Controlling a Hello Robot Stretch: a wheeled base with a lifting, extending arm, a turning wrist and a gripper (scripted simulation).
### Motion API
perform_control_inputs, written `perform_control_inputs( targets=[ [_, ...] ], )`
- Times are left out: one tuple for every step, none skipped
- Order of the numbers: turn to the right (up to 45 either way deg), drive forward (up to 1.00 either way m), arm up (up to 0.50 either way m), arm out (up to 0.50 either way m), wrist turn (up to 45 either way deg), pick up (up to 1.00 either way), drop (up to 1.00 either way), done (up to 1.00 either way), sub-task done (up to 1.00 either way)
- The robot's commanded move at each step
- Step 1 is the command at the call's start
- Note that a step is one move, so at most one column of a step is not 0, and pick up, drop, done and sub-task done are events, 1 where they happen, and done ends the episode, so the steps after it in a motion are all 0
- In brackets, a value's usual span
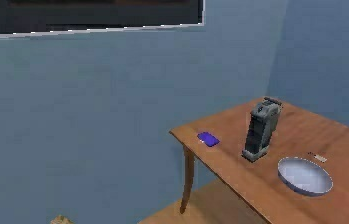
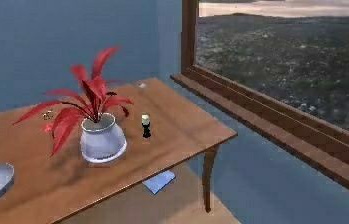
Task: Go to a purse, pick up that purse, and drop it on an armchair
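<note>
**Dark upright thing on the wooden table, near the bowl**

About the gripper's fingers, it is not possible to tell if they are apart, together, or holding something.

In the forward view, a dark upright thing (image 1: 263,130) stands on the wooden table (image 1: 232,152), with something like a loop at its top. It is possibly the purse, but the shape does not make this sure. Just beside it, toward the view's lower right, there is a grey-blue bowl (image 1: 304,176), and a small pale thing (image 1: 319,158) lies near the bowl's far rim. A small flat purple thing (image 1: 210,139) lies apart from them, close to the table's left corner. Behind the table is a blue wall, and the bottom of a dark, white-edged panel shows at the top left.

In the arm side view, a plant with red leaves (image 2: 87,100) stands in a pale pot (image 2: 103,142) on the table. A small dark bottle with a light cap (image 2: 146,125) stands just beside the pot, to its right. A flat blue thing (image 2: 160,182) lies lower, below the table's edge. A large window (image 2: 282,60) with a wooden sill (image 2: 272,125) takes the view's right side
</note>
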Motion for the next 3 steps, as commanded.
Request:
perform_control_inputs(
  targets=[
    [0.0, 0.35, 0.00, 0.00, 0.0, 0.00, 0.00, 0.00, 0.00],
    [-18.0, 0.00, 0.00, 0.00, 0.0, 0.00, 0.00, 0.00, 0.00],
    [0.0, 0.40, 0.00, 0.00, 0.0, 0.00, 0.00, 0.00, 0.00]
  ],
)
